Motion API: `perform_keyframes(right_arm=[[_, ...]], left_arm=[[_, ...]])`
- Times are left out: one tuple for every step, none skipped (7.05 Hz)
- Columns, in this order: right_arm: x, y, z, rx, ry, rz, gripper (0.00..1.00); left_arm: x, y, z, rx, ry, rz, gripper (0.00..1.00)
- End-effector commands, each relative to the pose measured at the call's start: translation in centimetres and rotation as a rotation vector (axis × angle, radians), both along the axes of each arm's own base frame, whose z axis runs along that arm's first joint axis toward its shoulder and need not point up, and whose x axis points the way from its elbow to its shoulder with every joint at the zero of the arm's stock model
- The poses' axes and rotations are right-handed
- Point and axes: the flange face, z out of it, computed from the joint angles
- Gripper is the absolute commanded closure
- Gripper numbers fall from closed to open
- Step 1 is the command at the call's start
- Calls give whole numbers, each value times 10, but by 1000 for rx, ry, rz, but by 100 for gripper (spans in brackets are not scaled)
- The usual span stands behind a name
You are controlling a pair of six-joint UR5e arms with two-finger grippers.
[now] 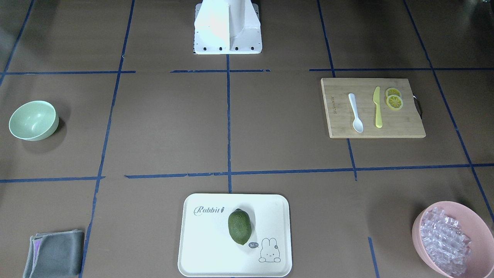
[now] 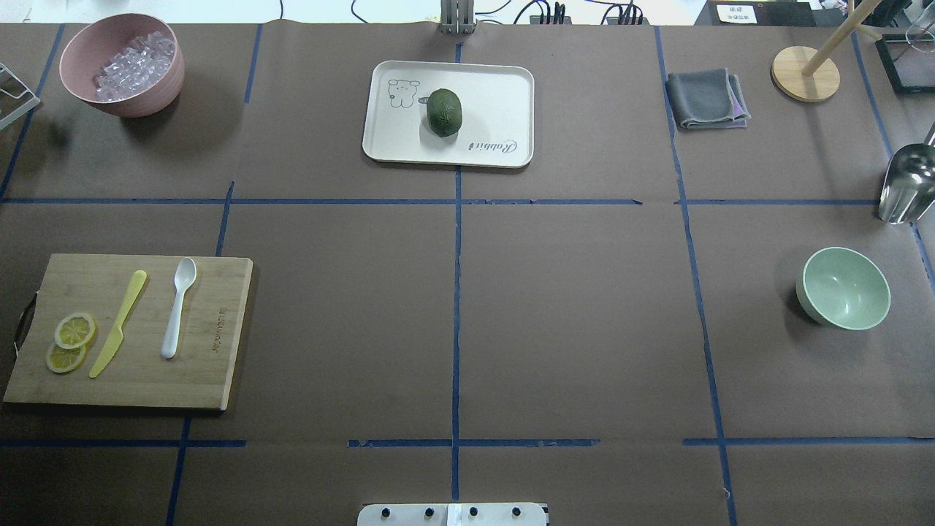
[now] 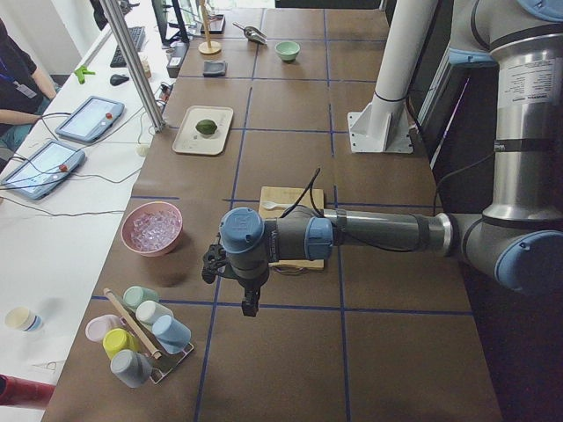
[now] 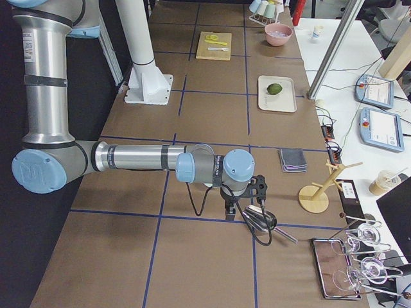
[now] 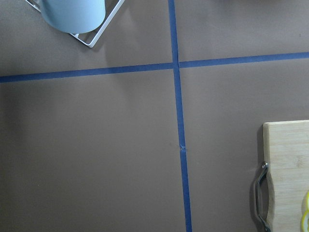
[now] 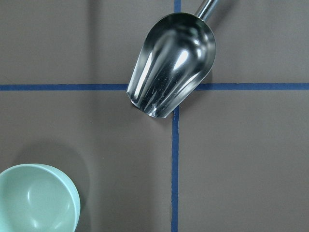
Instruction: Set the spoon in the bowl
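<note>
The white spoon [image 1: 355,112] lies on a wooden cutting board [image 1: 374,129], next to a yellow knife [image 1: 378,108]; it also shows in the overhead view [image 2: 178,307]. The mint-green bowl [image 1: 33,120] stands empty at the table's other end, also seen from overhead [image 2: 844,287] and in the right wrist view [image 6: 36,200]. My left gripper [image 3: 249,303] hangs over the table beyond the board's handle end. My right gripper [image 4: 230,208] hangs near the bowl's end of the table. Neither shows in a wrist view, and I cannot tell whether they are open or shut.
Lemon slices [image 2: 69,341] lie on the board. A pink bowl [image 2: 139,102] of ice-like pieces, a white tray [image 2: 497,95] with a green fruit [image 2: 444,112], a grey cloth [image 2: 705,98], a metal scoop [image 6: 171,65] and a cup rack [image 3: 136,338] are also on the table.
</note>
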Motion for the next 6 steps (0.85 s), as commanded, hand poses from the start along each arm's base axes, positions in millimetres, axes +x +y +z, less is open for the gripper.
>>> perform_keyframes(right_arm=[[3, 0, 0, 1, 8, 5, 0], [3, 2, 3, -6, 8, 6, 0], [3, 2, 3, -6, 7, 6, 0], [3, 2, 2, -7, 5, 8, 0], [3, 1, -2, 3, 5, 6, 0], [3, -1, -4, 10, 10, 4, 0]], left_arm=[[0, -1, 1, 0, -1, 2, 0], [0, -1, 0, 2, 0, 2, 0], [0, -1, 0, 3, 0, 2, 0], [0, -1, 0, 3, 0, 2, 0], [0, -1, 0, 3, 0, 3, 0], [0, -2, -1, 7, 0, 3, 0]])
